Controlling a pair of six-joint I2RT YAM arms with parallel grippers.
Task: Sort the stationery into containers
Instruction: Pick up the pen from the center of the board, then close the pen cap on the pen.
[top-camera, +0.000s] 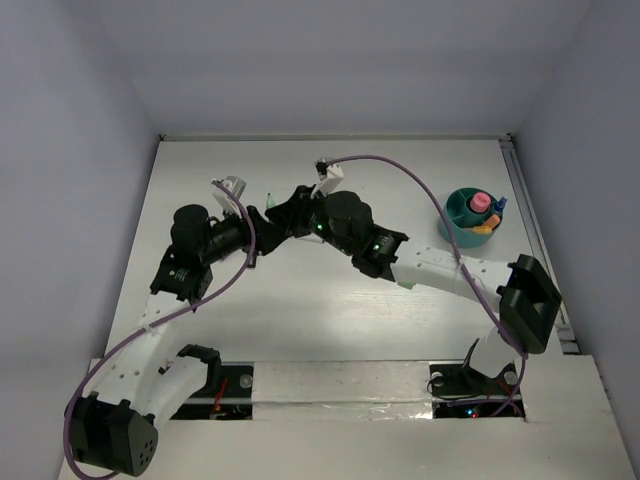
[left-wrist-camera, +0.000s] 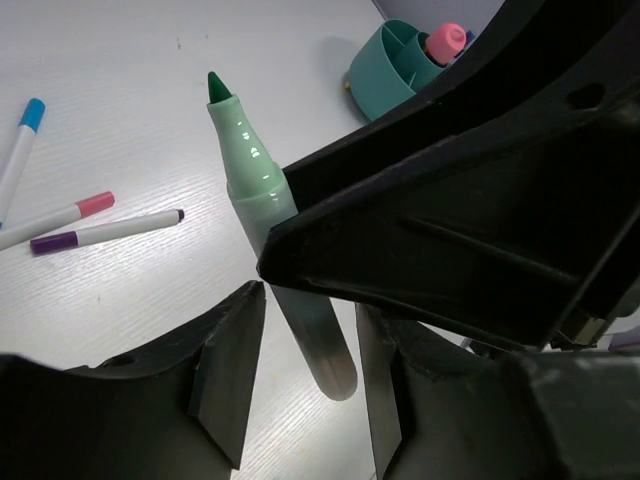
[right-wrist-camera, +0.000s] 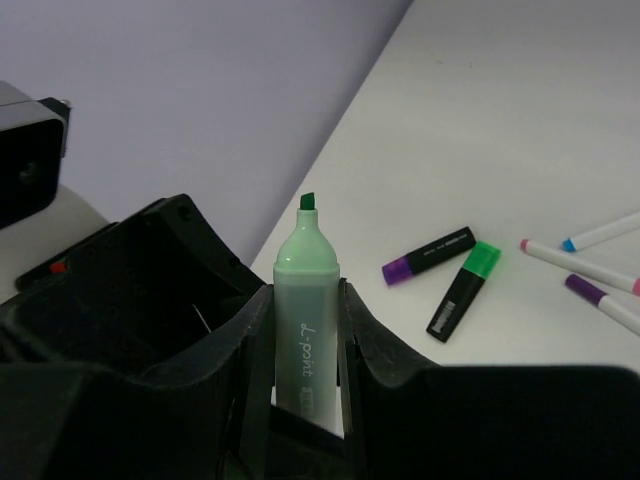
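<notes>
Right wrist view: the right claw (right-wrist-camera: 300, 300) is clenched on the pale green pen (right-wrist-camera: 305, 255). A finger presses each side of the barrel, and the dark green tip stands up past them.

In the top external view, the right arm (top-camera: 440, 268) rises from its base to a bent elbow just below the teal holder (top-camera: 455, 222). From there its forearm stretches left, ending well apart from the holder. The left arm (top-camera: 165, 300) climbs from its base at the near left corner, bends, and reaches toward the holder's side, so both wrists meet over the table (top-camera: 300, 320) far to the holder's left. The pen is there, between the two claws, off the table.

In the left wrist view, the left claw (left-wrist-camera: 310, 305) flanks the pen's blunt rear end with a finger close on either side. Whether they press it I cannot tell. The right claw's dark body crosses the barrel higher up.

The holder stands beyond the pen tip with a pink-topped piece (left-wrist-camera: 447, 42) upright in one compartment. Well left of the holder, three thin white markers lie flat: blue-capped (left-wrist-camera: 30, 115), pink-capped (left-wrist-camera: 92, 204) and purple-capped (left-wrist-camera: 48, 241).

Two black markers, one with a purple cap (right-wrist-camera: 428, 255) and one with a green cap (right-wrist-camera: 465, 290), lie on the table in the right wrist view. The holder is out of that frame.
</notes>
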